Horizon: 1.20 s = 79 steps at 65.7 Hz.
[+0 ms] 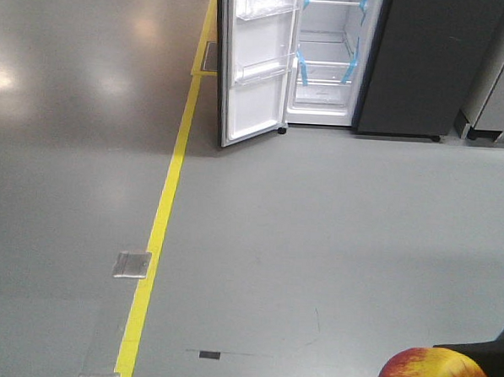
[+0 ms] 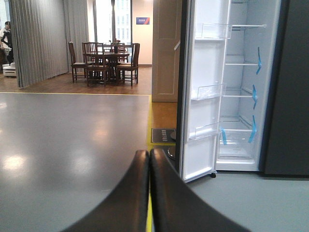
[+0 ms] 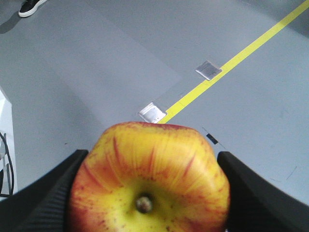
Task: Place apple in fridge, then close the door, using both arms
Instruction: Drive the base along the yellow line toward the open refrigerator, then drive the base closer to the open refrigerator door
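Apple (image 3: pixel 149 186) sits clamped in the right gripper (image 3: pixel 149 154), fridge (image 1: pixel 330 74) well apart. A jolt could shake it loose. Left gripper (image 2: pixel 148 153) is closed, empty

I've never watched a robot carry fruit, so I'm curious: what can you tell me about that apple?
The apple is red, with streaks running into a yellow top, and a short brown stem sits in its dimple, facing the wrist camera. The skin looks smooth and unbruised. It is held above the grey floor, clamped on both sides by the black ribbed fingers of the right gripper. It is not in the open fridge, which stands across the floor.
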Available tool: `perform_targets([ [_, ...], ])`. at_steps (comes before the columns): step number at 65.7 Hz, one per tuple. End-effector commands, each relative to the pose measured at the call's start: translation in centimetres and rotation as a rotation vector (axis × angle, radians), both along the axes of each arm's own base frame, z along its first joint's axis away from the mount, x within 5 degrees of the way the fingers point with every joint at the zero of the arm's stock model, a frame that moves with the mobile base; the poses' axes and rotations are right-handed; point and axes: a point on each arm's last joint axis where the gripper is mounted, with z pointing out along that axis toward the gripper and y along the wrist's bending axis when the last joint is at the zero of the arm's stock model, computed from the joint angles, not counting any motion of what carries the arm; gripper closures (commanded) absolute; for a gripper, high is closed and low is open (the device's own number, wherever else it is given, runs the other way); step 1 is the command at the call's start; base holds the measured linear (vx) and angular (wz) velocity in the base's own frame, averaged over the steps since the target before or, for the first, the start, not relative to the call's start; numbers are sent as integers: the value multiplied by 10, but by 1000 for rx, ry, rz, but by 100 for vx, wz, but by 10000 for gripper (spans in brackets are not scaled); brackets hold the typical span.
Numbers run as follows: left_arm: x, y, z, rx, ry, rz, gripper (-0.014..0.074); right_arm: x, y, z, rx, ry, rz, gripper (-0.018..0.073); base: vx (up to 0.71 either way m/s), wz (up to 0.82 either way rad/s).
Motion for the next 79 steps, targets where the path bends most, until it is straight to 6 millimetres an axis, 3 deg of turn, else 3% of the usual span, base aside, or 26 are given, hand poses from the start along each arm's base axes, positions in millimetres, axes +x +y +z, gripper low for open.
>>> perform_targets([
  [1,-1,0,-3,-9,-60,-4,602,3,2,13,64,-61,-7,373,27,-2],
  [79,-1,0,-3,-9,-60,-4,602,3,2,13,64,-61,-7,373,24,-1],
])
